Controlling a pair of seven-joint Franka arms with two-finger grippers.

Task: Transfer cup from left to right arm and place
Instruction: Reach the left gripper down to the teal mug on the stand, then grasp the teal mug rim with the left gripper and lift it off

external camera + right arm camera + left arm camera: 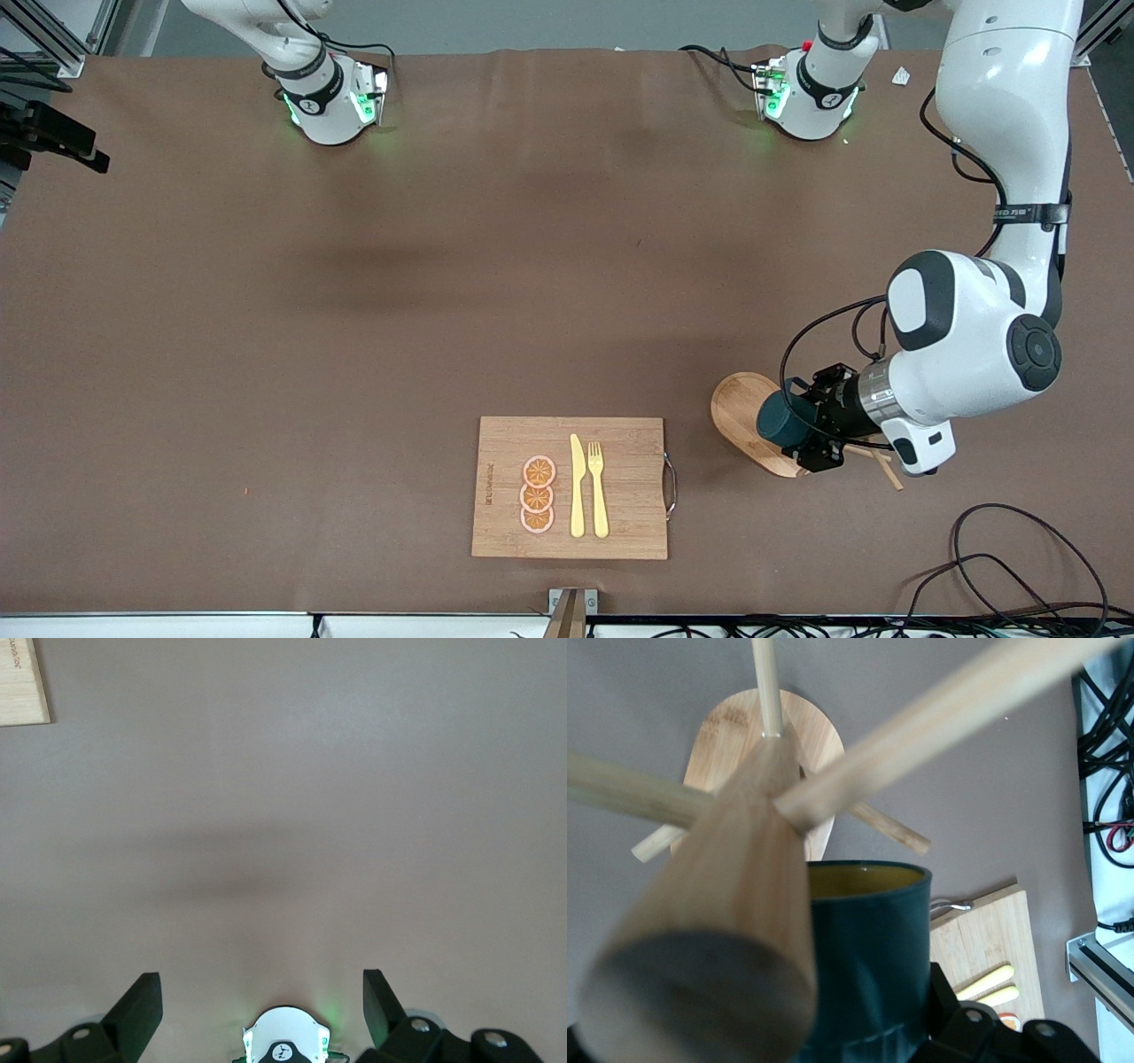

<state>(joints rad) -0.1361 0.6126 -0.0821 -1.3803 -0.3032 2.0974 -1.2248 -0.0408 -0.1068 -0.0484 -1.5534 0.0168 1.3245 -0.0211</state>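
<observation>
Our left gripper [802, 436] is clenched on the cup [783, 420], a dark teal mug with a yellowish inside, and holds it on its side in the air over the oval base of the wooden peg rack [740, 409], at the left arm's end of the table. In the left wrist view the cup [868, 966] sits right against the rack's thick centre post [718, 939], with the thin pegs [948, 718] fanning out just above it, so we judge that it is at the rack and not yet carried clear of it. Our right gripper [263, 1005] waits with its fingers [142, 1005] spread wide and holding nothing, looking down on bare brown table [354, 310] above its own base; its black fingers show at the upper left edge of the front view. A wooden cutting board [620, 443] with orange slices [538, 494], a yellow knife [577, 486] and a yellow fork [598, 487] lies nearer the front camera, toward the table's middle. By our reading the pickup is done; the handover to the right arm and the placing are both left.
</observation>
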